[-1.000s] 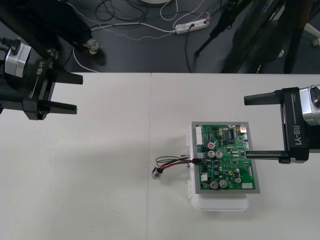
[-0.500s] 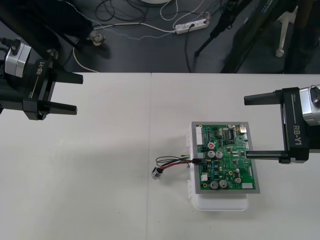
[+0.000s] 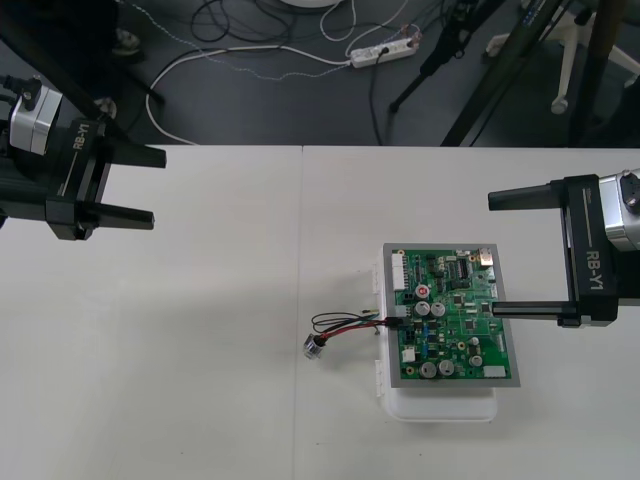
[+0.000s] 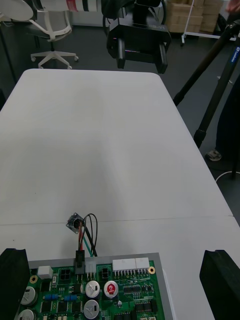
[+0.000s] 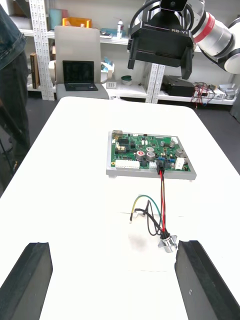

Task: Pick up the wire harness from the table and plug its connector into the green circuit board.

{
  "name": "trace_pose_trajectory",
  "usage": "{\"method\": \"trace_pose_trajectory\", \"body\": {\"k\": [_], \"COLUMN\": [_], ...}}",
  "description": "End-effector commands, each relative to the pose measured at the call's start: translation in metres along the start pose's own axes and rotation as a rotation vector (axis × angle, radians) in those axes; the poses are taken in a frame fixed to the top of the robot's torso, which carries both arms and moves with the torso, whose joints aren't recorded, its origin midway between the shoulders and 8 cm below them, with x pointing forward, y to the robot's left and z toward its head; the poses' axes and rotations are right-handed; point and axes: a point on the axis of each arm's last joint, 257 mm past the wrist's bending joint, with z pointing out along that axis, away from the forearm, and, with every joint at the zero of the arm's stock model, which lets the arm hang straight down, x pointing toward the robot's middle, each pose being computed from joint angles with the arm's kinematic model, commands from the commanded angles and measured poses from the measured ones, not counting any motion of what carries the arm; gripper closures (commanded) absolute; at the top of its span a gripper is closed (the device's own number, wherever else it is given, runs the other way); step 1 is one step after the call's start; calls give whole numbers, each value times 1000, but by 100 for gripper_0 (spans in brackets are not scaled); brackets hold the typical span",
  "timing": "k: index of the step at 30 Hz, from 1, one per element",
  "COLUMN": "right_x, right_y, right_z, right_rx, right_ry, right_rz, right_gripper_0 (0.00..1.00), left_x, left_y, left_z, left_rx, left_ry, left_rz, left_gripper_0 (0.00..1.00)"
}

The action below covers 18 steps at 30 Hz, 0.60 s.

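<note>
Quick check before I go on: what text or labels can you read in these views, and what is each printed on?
"RB-Y1": on the body of the black two-finger left gripper, at the table's left side.
"RB-Y1": on the body of the black two-finger right gripper, at the right, one finger over the green circuit board.
Markings on the board: too small to read.

My table [image 3: 180, 350]: circuit board [image 3: 450, 315] right of centre.
Its left edge holds the plug [image 3: 397, 319], the socket [image 3: 313, 346] lying further left.

place: lab | floor: power strip [image 3: 383, 51], loose cables [image 3: 225, 25] | stands: tripod legs [image 3: 495, 75] | bench: plain light table [image 3: 200, 350]
</note>
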Motion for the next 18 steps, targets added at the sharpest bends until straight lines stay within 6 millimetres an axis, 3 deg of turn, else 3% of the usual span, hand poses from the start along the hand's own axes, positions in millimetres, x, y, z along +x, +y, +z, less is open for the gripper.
{"method": "trace_pose_trajectory", "body": {"k": [1, 18], "right_x": [-11, -11], "right_y": [-4, -4], "right_z": [0, 0], "right_rx": [2, 2], "right_ry": [-14, -14], "right_rz": [-56, -56], "right_gripper_0": [0, 0], "left_x": [-27, -27], "left_y": [2, 2], "left_z": [-15, -15], "left_rx": [21, 21], "left_ry": [30, 30], "left_rz": [36, 36], "left_gripper_0": [27, 27]}}
